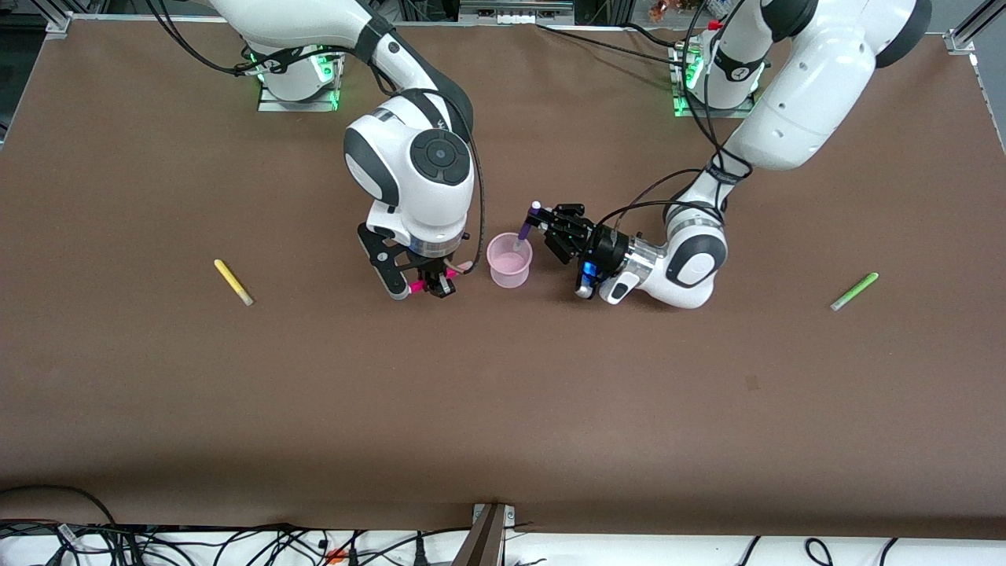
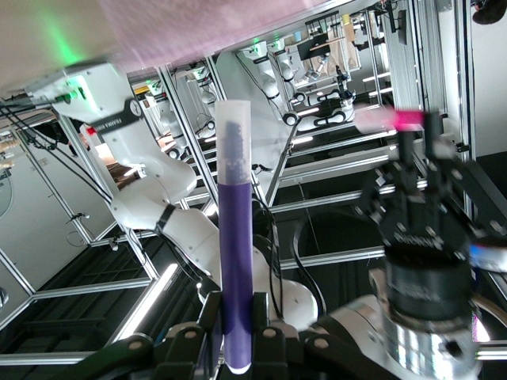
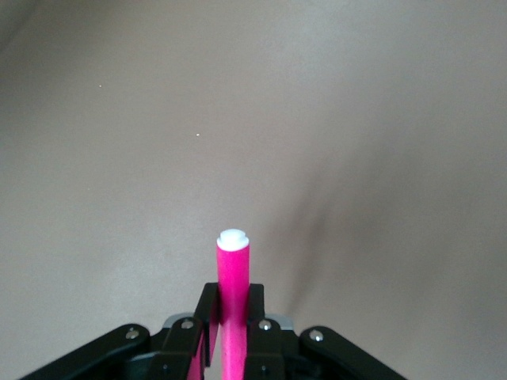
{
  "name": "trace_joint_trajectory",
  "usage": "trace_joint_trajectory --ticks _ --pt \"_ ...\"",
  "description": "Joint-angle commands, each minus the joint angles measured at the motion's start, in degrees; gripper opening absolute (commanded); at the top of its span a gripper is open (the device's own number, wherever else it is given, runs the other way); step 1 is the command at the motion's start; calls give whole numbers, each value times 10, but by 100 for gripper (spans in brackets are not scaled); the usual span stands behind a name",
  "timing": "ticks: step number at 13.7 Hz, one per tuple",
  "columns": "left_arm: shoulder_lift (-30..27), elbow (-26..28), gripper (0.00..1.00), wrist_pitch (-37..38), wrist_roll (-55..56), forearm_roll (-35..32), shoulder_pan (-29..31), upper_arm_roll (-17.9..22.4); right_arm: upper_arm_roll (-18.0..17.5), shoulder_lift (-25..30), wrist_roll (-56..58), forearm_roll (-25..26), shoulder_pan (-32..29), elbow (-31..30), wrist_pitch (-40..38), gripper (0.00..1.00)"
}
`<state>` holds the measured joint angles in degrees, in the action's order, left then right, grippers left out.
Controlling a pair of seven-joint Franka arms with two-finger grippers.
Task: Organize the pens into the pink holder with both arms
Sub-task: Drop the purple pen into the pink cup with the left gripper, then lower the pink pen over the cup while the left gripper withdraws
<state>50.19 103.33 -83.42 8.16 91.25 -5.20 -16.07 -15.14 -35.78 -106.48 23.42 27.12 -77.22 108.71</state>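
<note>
Purple pen (image 1: 525,229) clamped in left tool (image 1: 541,226), tip inside pink holder (image 1: 509,262); right tool (image 1: 431,284) grips magenta pen (image 3: 233,305).

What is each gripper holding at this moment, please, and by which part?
Left gripper: purple pen, near one end. Right gripper: magenta pen, mid-barrel.

A brown table (image 1: 503,409) fills nearly the whole front view, its matte cover plain apart from a small darker stain (image 1: 752,383) in the lower part of the frame, toward the left arm's end. Silver aluminium corner brackets (image 1: 963,35) sit at the top corners. Along the bottom edge runs a white floor strip (image 1: 668,549) strewn with tangled black cables (image 1: 236,542). A metal post (image 1: 489,534) meets the table's edge at bottom centre. In the left wrist view, aluminium framework (image 2: 317,158) with strip lights crosses the background.
</note>
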Motion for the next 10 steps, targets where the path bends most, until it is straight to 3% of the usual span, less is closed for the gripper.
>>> trace_joint_trajectory --ticks 1,2,3,5,10 --pt "11 -6 12 -7 -16 17 -5 -4 6 -8 -14 13 9 19 -8 0" --pt "11 -7 83 -7 -10 17 -5 -4 6 -7 -14 13 9 19 -8 0" --pt "6 -7 100 -7 -3 17 -2 -4 6 -7 -14 13 9 19 -8 0" --pt "-10 -6 100 -3 39 10 16 -3 6 -8 -15 13 10 29 -8 0" --pt "-130 -17 100 -7 261 -62 52 25 8 -9 -53 48 43 31 -8 0"
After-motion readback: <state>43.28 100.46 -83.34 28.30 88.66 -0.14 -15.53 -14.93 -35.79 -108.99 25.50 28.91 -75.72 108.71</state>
